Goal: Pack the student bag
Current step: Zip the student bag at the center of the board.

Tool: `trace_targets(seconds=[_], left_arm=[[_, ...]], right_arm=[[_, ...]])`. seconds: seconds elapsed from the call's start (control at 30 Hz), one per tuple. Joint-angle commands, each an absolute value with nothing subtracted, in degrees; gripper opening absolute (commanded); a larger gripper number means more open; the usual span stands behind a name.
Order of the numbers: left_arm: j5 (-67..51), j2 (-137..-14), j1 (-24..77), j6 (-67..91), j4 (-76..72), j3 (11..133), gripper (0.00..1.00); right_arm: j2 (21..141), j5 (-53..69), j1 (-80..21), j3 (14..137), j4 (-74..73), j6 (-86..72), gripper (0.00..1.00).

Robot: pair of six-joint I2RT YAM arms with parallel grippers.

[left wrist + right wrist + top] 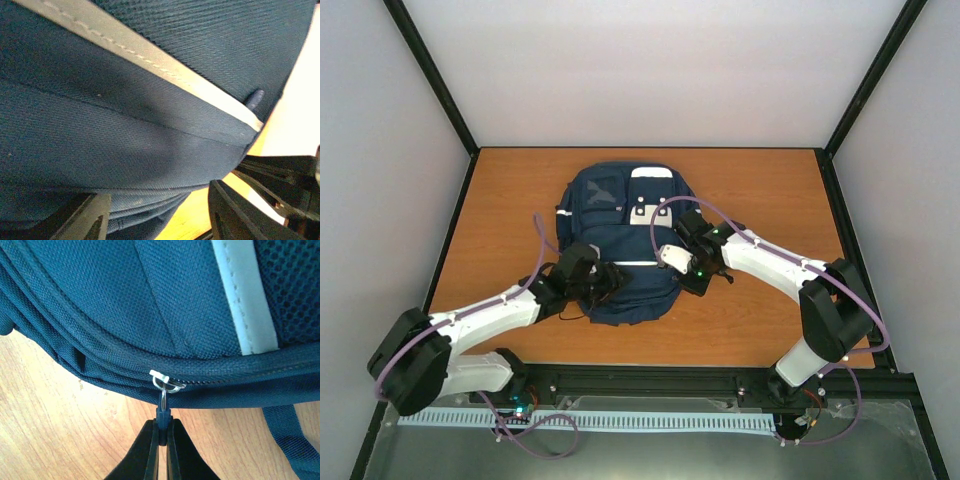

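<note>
The student bag (620, 225), a navy backpack with a thin white stripe (635, 263), lies flat in the middle of the wooden table (500, 200). My right gripper (162, 429) is at the bag's right edge (682, 278), shut on the dark zipper pull (163, 412), which hangs from a silver slider (166, 380) on the bag's side zipper. My left gripper (612, 280) is at the bag's lower left. In the left wrist view its fingers (85, 217) stand apart (155, 215), with the bag's folded edge (140, 205) between them and table showing beside the right finger.
A dark shoulder strap (295, 440) lies on the table to the right of the zipper. Black frame posts (440, 90) and pale walls enclose the table. The arms' bases and a rail (650, 385) run along the near edge.
</note>
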State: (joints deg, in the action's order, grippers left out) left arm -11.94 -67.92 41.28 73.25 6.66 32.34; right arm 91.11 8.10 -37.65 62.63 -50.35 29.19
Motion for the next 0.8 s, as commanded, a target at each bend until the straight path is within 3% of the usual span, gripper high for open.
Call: trace_targets(seconds=[0.0,0.6,0.77], left_arm=[[-10.83,-70.88,41.92,75.61,1.73,34.36,0.54],[-6.63,-70.46,42.04,73.85,4.07,33.69,0.03],[-5.76,-68.97,42.1,73.83,4.61,32.58,0.01]], right_arm=[[91.33,8.98,-38.05,63.59,-53.46,28.98,0.03],[91.36,2.41,-37.39,63.37,-51.32,30.11,0.03],[92.09,0.38,-35.75,64.91,-51.13,30.61,0.03]])
